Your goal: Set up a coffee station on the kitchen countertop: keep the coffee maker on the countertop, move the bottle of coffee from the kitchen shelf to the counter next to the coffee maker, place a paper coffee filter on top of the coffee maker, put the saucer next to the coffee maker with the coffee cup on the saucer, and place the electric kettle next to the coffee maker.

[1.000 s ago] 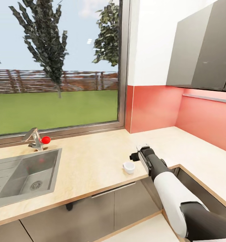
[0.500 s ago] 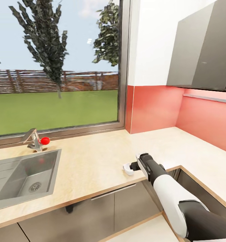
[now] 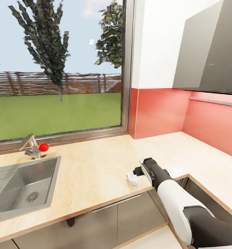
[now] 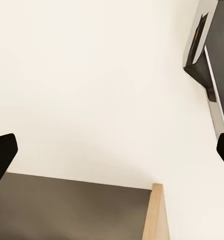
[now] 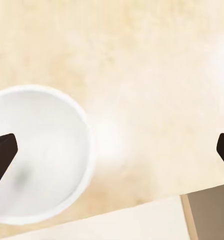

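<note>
Robot arm in white and black reaches from the lower right across a pale beige stone-look countertop (image 3: 95, 169), its right gripper (image 3: 136, 172) poised just beside a small white ceramic coffee cup (image 3: 132, 177) that stands upright near the counter's front edge. From the right wrist camera, the gripper's two dark fingertips (image 5: 3, 155) sit spread wide at opposite sides, one overlapping the cup's round white rim (image 5: 34, 155) and the other over bare counter, nothing pinched between them. The left gripper's dark fingertips (image 4: 2, 155) are likewise spread apart, facing a plain cream surface and a wood-edged grey panel. Farther left, a stainless steel sink (image 3: 19, 183) is set into the counter, with a metal tap (image 3: 29, 146) bearing a red knob (image 3: 43, 147) behind it. Beyond lie a large window (image 3: 57, 65) onto lawn, fence and trees, a coral-red backsplash (image 3: 164, 110) and grey wall cabinets (image 3: 209, 48).
</note>
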